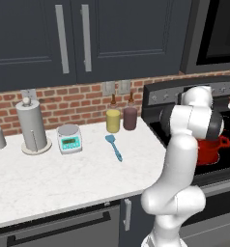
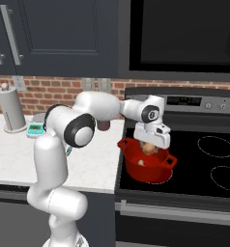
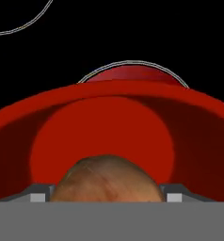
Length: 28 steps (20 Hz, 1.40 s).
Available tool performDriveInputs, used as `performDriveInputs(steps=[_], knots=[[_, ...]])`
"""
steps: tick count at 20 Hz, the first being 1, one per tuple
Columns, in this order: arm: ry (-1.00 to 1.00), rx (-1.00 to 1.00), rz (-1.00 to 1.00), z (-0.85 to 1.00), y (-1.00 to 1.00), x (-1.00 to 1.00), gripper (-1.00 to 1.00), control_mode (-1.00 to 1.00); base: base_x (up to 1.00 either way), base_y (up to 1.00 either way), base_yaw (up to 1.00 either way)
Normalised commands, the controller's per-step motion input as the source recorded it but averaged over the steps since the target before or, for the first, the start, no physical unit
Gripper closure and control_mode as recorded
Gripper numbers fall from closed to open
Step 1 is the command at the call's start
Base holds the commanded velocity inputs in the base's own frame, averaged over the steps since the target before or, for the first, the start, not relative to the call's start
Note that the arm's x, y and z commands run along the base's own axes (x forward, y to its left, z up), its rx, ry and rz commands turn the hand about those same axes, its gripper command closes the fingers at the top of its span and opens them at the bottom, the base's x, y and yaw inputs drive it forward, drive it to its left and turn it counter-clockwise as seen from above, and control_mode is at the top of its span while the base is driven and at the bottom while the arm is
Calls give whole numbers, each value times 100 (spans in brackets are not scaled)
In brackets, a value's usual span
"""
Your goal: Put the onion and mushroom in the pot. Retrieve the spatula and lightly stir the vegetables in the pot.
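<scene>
Closest to the hand camera, a round brown vegetable (image 3: 107,181) sits between the two fingertips (image 3: 37,195), its skin faintly streaked; by that look it is the onion, and the jaws are clenched on it. Right beneath it opens the pot (image 3: 20,117), its red floor and far wall plain from this angle, with the burner's ring line past the rim against the black stove top.

The right base view adds what the hand camera misses: the gripper (image 2: 150,146) hangs over the pot (image 2: 158,176), the orange-brown onion (image 2: 150,148) between its jaws just above the rim, and a small pale piece, the mushroom (image 2: 141,162), lies inside on the pot floor. The pot stands on the stove (image 2: 194,169), on the burner nearest the surface (image 2: 15,154).

The left base view hides most of that behind the arm, showing just a slice of the pot (image 1: 211,150). It shows the whole spatula (image 1: 114,146), lying flat on the white surface (image 1: 49,178), well apart from the pot. Farther back stand a small scale (image 1: 69,138), a paper towel holder (image 1: 33,126) and two jars (image 1: 113,120) against the brick wall.
</scene>
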Motion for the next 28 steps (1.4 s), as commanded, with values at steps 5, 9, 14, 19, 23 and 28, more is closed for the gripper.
performDriveInputs(steps=[5, 9, 14, 19, 23, 28], knots=[[-1, 0, 0, 0, 0, -50, -100, -100, 0, 0, 0], [0, 0, 0, 0, 0, -11, -100, -100, 0, 0, 0], [-5, 0, 0, 0, 0, 0, -100, -100, 0, 0, 0], [-2, 0, 0, 4, 0, -2, -100, -100, 0, 0, 0], [-14, 0, 0, 4, 0, -5, -100, -100, 0, 0, 0], [-15, 0, 0, 6, -9, -21, -100, -100, 0, 0, 0]])
